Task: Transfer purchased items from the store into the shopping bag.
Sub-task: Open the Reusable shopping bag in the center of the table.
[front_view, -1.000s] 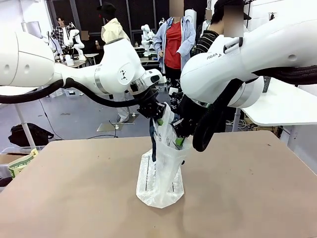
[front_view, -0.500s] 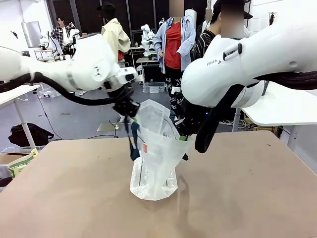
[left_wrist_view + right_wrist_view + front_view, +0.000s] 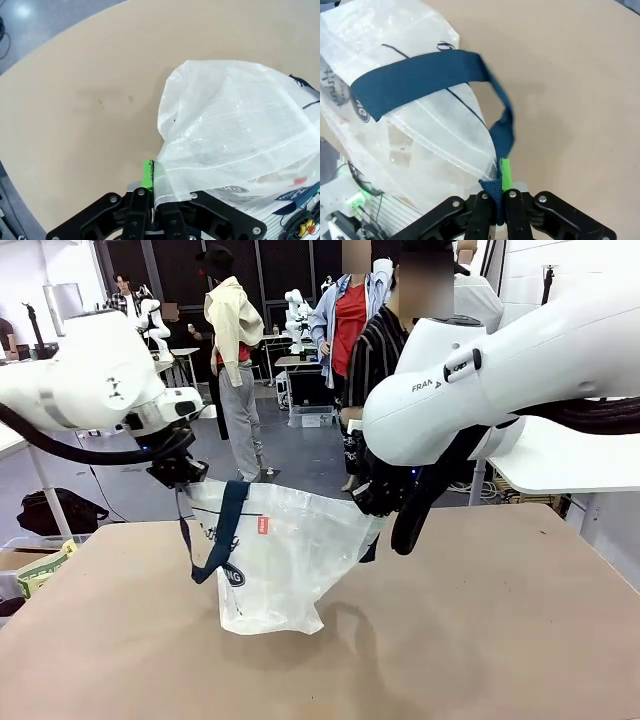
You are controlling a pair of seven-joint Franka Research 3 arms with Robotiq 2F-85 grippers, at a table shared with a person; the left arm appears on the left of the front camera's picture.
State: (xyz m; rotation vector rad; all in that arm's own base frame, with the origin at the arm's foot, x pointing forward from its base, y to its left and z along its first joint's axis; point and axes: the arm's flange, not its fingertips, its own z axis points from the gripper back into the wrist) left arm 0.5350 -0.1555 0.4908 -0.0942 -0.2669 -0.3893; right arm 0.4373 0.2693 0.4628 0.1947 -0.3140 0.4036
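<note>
Left gripper fingers pinch the shopping bag rim, right gripper fingers its strap root. Pulling evenly apart, base on the bench, should widen the mouth.

"FRAN…" — probably Franka — on the right arm; shopping bag print illegible

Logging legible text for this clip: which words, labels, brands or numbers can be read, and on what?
"FRAN": on the right arm; the rest of the word can't be made out.
Navy oval logo on the bag: pale letters, too blurred to read.
Dark print on the bag: too blurred to read.
Red tag on the bag: too small to read.
</note>
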